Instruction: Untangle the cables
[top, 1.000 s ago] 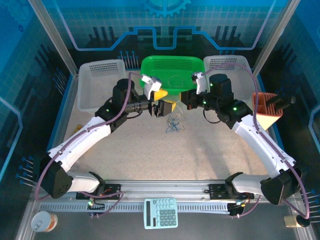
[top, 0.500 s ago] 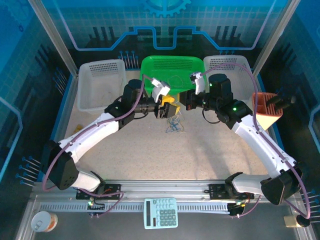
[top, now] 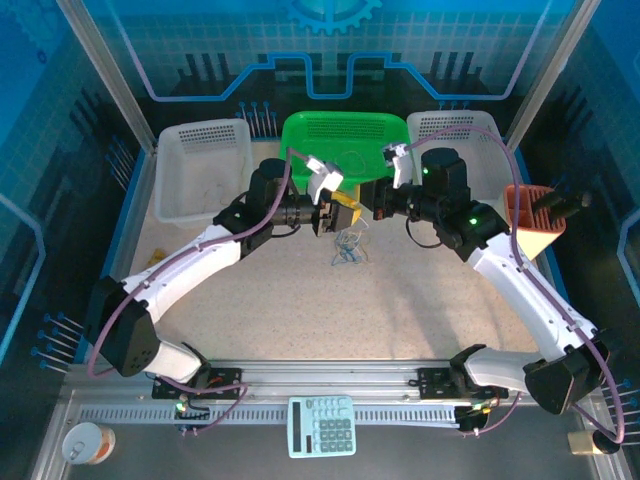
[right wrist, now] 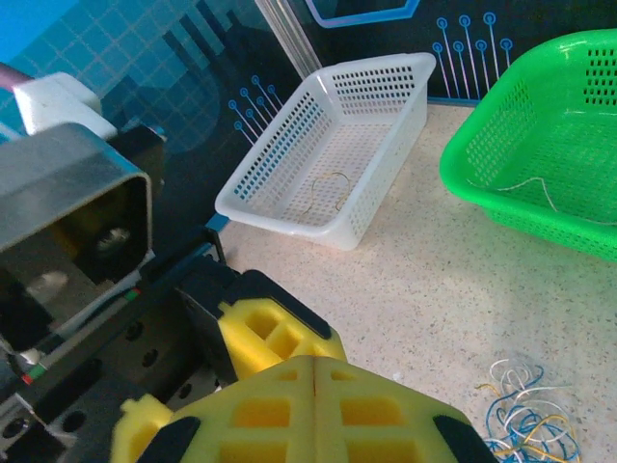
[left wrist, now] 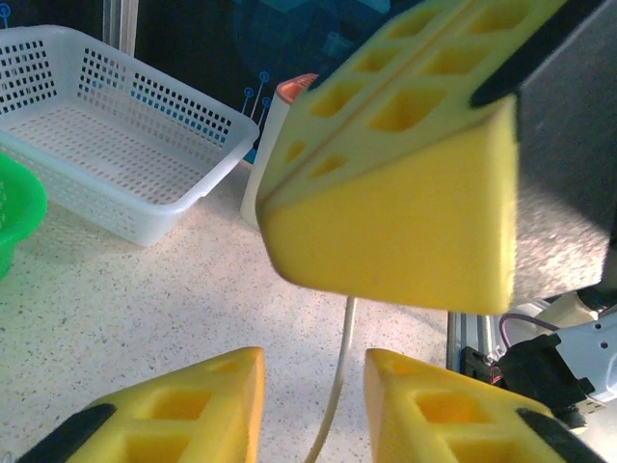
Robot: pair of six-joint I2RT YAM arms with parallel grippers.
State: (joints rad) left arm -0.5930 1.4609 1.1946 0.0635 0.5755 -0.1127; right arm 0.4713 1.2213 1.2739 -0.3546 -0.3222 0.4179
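The cables (top: 348, 248) lie in a small blue, yellow and whitish tangle (right wrist: 525, 415) on the speckled table, in front of the green basket. High above them my two grippers meet tip to tip. My right gripper (top: 360, 205) (right wrist: 315, 359) has its yellow foam fingers (left wrist: 386, 212) pressed together. One whitish cable (left wrist: 338, 366) hangs down from under those fingers. It passes through the gap of my left gripper (left wrist: 313, 359) (top: 335, 215), whose jaws stand apart on either side of it without touching it. One left finger (right wrist: 275, 333) sits right behind the right fingertips.
A green basket (top: 345, 140) stands behind the grippers with a thin cord (right wrist: 521, 183) inside. White baskets sit at the back left (top: 200, 170) and back right (top: 455, 130). An orange holder (top: 535, 215) is on the right. A calculator (top: 322, 425) lies by the near rail.
My left arm has swung right until its gripper meets the right one, and its jaws have narrowed around the hanging cable. The right gripper has stayed shut and nearly still.
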